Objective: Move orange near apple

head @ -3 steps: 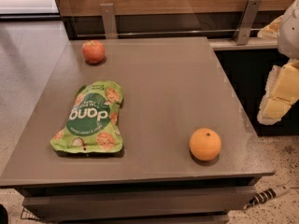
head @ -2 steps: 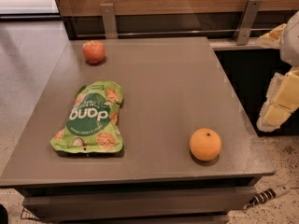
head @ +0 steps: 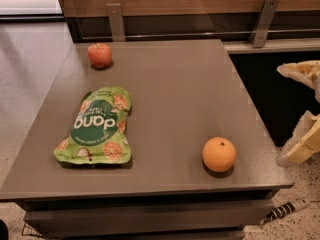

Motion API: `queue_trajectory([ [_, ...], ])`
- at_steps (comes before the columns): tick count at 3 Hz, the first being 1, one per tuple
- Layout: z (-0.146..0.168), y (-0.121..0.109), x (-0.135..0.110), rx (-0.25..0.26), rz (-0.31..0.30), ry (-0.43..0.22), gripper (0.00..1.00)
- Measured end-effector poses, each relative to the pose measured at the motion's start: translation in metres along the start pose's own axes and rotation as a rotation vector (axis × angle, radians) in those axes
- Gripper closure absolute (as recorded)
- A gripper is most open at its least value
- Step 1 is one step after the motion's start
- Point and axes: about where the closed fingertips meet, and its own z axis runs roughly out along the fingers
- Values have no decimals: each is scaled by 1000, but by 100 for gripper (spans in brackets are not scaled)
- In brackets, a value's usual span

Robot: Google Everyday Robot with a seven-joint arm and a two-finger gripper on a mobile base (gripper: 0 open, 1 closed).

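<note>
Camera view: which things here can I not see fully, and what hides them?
1. Gripper, camera view, right of the table: the picture's right edge cuts it off; the arm is out of view.
2. Green snack bag: its small print is too small to read.
3. Orange and apple: each fruit hides its own far side and underside.
4. Cable on the floor: the table's front corner hides where it runs.

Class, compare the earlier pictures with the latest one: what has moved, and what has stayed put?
Only the claw, at the right edge beside the table, has moved: it has drifted lower in the picture, toward the near side. Nothing was taken hold of or let go. The orange, the apple and the green snack bag lie just where they were.
</note>
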Motion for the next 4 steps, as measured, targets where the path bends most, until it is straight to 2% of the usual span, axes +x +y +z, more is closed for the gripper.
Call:
queue_trajectory([
  [1,35,13,7,-4,3,-263,0],
  [2,54,16,-2,-32,15,-414,0],
  [3,75,19,-7,-86,31,-510,0],
  [4,93,31,-5,-147,55,-541,0],
])
